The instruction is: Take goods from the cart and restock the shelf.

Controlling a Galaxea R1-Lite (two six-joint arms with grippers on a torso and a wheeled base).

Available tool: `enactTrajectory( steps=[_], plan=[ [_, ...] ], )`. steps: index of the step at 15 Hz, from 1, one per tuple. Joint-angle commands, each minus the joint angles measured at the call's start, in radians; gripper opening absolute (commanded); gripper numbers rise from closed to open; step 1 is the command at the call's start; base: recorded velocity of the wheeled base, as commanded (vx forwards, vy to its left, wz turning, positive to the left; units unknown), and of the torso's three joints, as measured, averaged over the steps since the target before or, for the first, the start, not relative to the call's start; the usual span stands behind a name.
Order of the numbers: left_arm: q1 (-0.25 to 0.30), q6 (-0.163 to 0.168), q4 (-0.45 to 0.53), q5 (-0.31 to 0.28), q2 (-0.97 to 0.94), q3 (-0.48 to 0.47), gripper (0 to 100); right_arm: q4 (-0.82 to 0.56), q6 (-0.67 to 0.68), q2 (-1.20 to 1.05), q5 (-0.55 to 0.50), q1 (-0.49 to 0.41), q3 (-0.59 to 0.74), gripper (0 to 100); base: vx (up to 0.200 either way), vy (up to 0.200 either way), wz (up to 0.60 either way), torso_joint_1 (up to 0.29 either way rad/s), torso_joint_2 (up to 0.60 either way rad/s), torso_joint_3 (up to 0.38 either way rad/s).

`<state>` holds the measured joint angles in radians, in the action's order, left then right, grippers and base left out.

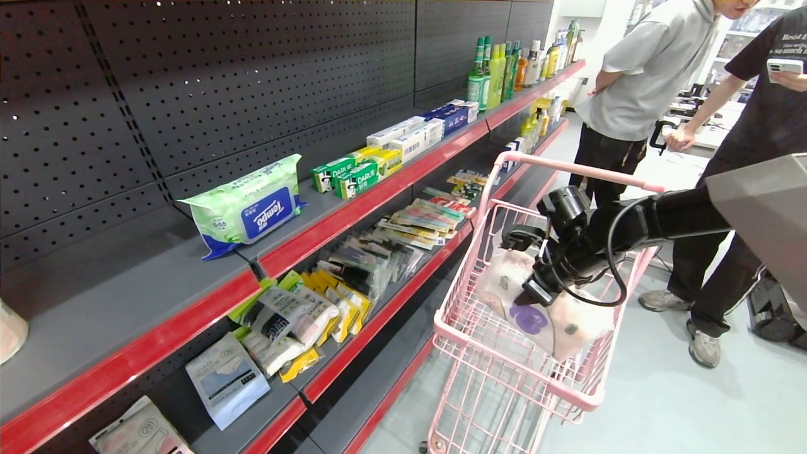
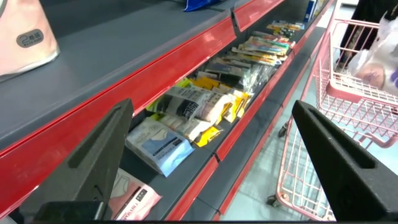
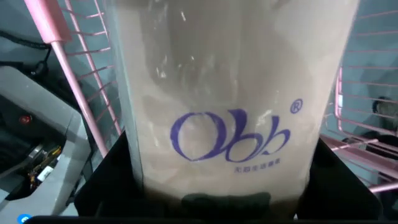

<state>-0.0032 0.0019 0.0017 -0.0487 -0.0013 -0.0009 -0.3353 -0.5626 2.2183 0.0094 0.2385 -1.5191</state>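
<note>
Goods: pale soft plastic pack with purple print point(image 1: 567, 325), lying in the pink wire cart point(image 1: 504, 369) on the right.
Right gripper point(image 1: 528, 296): fingers clamped on the pack's sides.
Left gripper point(image 2: 211, 109): fingers apart, near the grey red-edged shelf point(image 1: 126, 296).
Handling: likely light, squashy, slick film; hold it firmly across the middle.

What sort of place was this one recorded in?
Probably a retail shop aisle, or a mock-up of one: long red-edged shelves with pegboard backs, stocked with boxed toothpaste and bottles, and a pink shopping cart holding a soft pack.
</note>
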Motion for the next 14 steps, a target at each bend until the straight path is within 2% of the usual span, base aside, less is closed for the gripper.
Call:
enactTrajectory(
  steps=[1,4,9,14],
  plan=[
    [0.0,0.0,0.0,0.0,0.001,0.001,100,0.001,-0.003,-0.103,0.001,-0.025,0.03,0,0.0,0.0,0.0,0.0,0.0,0.0],
    [0.0,0.0,0.0,0.0,0.001,-0.001,100,0.004,0.01,-0.258,0.029,-0.058,0.08,0,0.0,0.0,0.0,0.0,0.0,0.0],
    [0.0,0.001,0.0,0.0,0.001,-0.001,100,0.015,0.305,-0.508,0.047,-0.062,0.188,0,0.0,0.0,0.0,0.0,0.0,0.0],
    [0.0,0.0,0.0,0.0,0.001,-0.001,100,0.055,0.322,-0.806,0.02,-0.099,0.318,0,0.0,0.0,0.0,0.0,0.0,0.0]
  ],
)
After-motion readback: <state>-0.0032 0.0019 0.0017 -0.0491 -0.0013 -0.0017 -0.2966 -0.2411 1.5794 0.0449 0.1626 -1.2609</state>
